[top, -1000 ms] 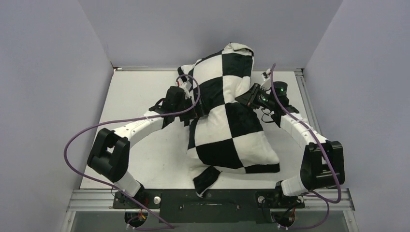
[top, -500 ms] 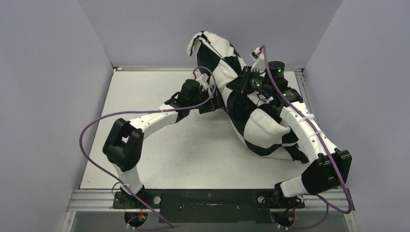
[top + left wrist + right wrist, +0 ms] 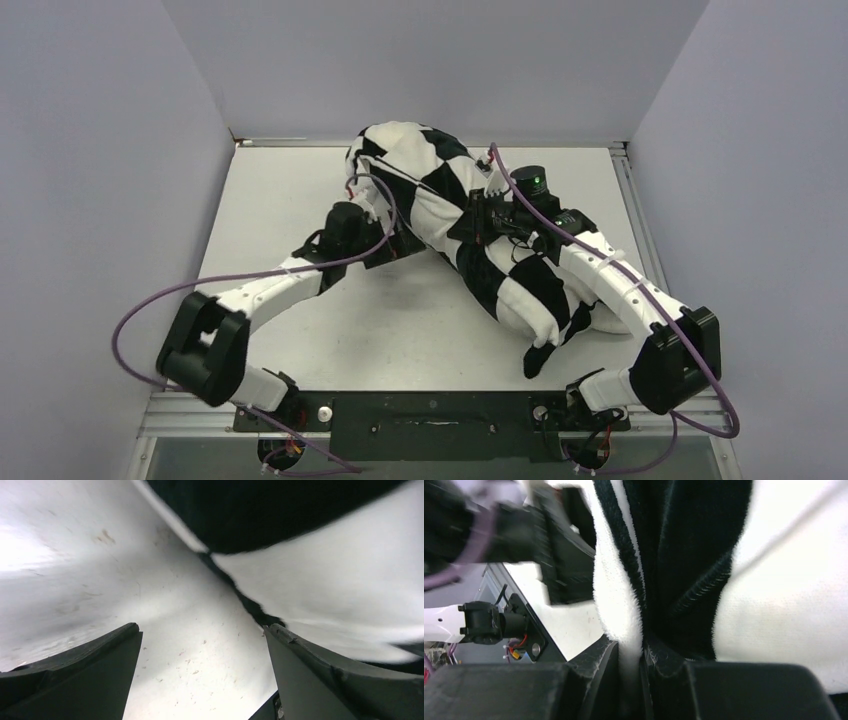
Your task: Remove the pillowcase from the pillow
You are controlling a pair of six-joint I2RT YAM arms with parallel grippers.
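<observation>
The black and white checkered pillowcase [image 3: 438, 188] forms a long stuffed bundle running from the back centre of the table to the front right, under my right arm. The pillow is hidden inside it. My right gripper [image 3: 478, 222] is shut on a pinched fold of the pillowcase [image 3: 684, 555], and that fold sits between the jaws of the right gripper [image 3: 641, 652]. My left gripper [image 3: 398, 240] is open beside the bundle's left flank, low over the table. In the left wrist view the left gripper [image 3: 201, 628] holds nothing, and the pillowcase [image 3: 325, 580] lies just past its right finger.
The white table [image 3: 300, 200] is walled by grey panels at the left, back and right. A metal rail [image 3: 440, 410] carrying both arm bases runs along the front edge. Purple cables loop off both arms. The left arm's wrist [image 3: 564, 545] shows close by in the right wrist view.
The right gripper swung the bundle up toward the back wall, then down; it now lies lower and more folded, trailing front right. The left arm reached right, then drew back left.
</observation>
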